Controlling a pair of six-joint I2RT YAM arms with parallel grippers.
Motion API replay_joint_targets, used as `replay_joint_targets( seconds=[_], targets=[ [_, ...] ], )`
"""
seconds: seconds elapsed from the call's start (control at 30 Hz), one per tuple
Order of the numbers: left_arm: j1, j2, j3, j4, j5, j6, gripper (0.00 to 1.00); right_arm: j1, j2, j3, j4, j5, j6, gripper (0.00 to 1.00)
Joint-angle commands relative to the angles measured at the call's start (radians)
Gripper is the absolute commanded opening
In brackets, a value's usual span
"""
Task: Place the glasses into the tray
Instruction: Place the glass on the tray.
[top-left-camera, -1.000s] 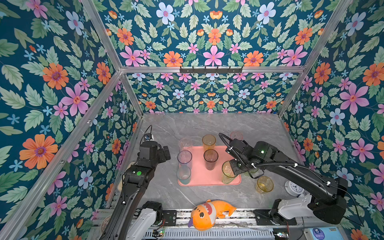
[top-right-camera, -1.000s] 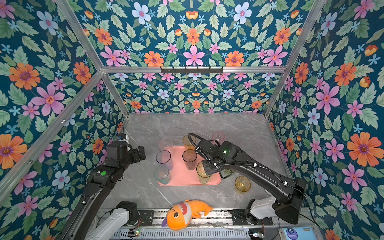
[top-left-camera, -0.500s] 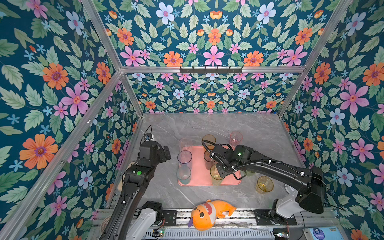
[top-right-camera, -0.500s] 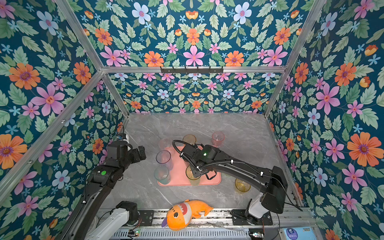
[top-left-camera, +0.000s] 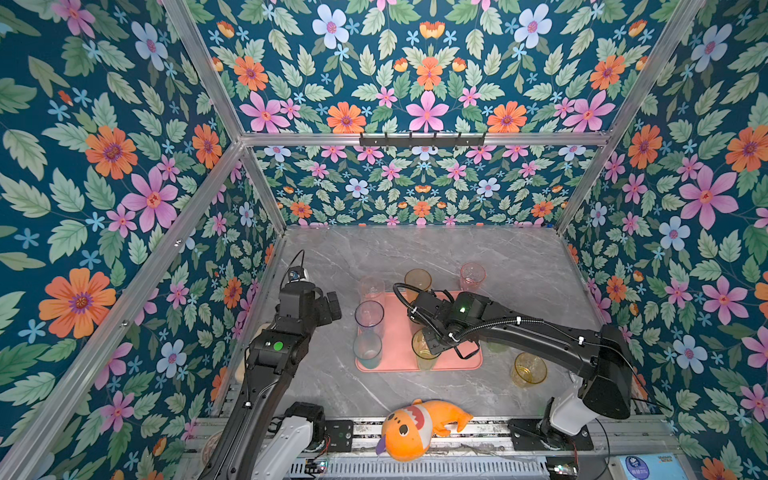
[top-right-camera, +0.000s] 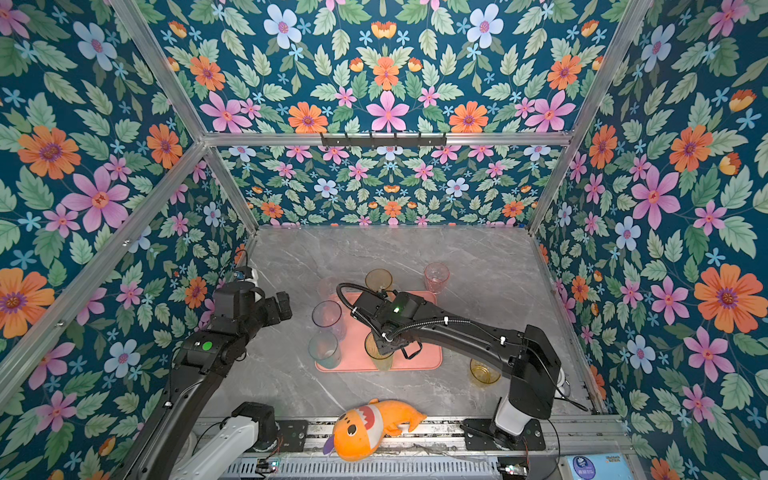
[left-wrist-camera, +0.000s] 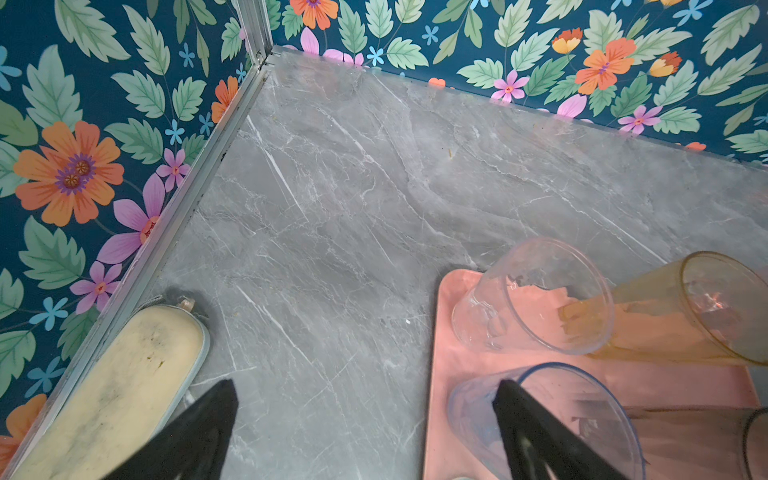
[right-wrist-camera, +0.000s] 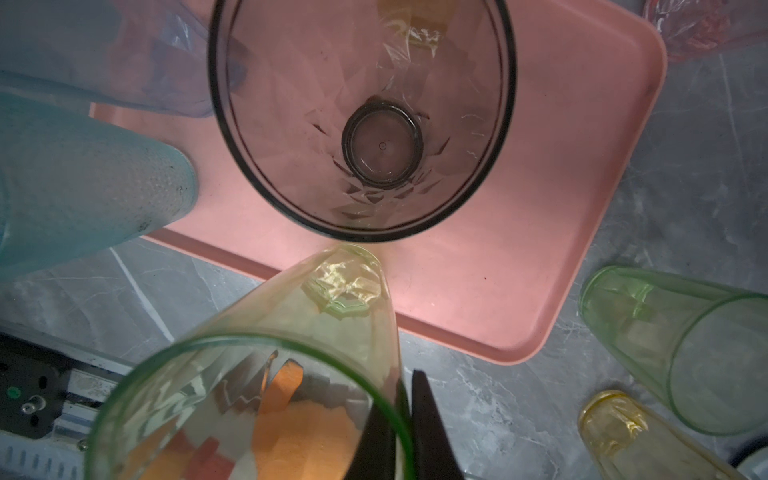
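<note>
As right end effector (right-wrist-camera: 405, 415) pinches tumbler (right-wrist-camera: 299, 328), tray's (right-wrist-camera: 498, 270) near edge, open marble (top-left-camera: 415, 253)

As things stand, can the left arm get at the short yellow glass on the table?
Probably not. The yellow glass stands beyond the tray, and the right arm, its gripper shut on a green glass, lies across the way.

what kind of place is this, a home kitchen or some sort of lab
Most likely a robot test booth, not a home: a left arm and right arm on a metal rail, an aluminium frame holding flowered wall panels, and a marble-look table set with glasses and a tray.
</note>
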Motion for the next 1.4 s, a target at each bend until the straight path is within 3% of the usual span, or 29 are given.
replay_joint_targets(
  seconds=[0.0, 1.13, 1.37],
  targets=[
    [0.001, -0.004, -0.002, -0.006, -0.004, -0.002, 0.99, 0.001, -0.002, 0.0, 0.015, 0.031, 0.023, 0.0],
    [0.0, -0.001, 0.012, -0.017, -0.01, 0.008, 0.99, 0.001, 0.076, -0.003, 0.061, 0.006, 0.03, 0.0],
    [0.001, 0.001, 0.011, -0.016, -0.009, 0.007, 0.99, 0.001, 0.088, 0.011, 0.037, 0.016, 0.034, 0.04]
  ],
)
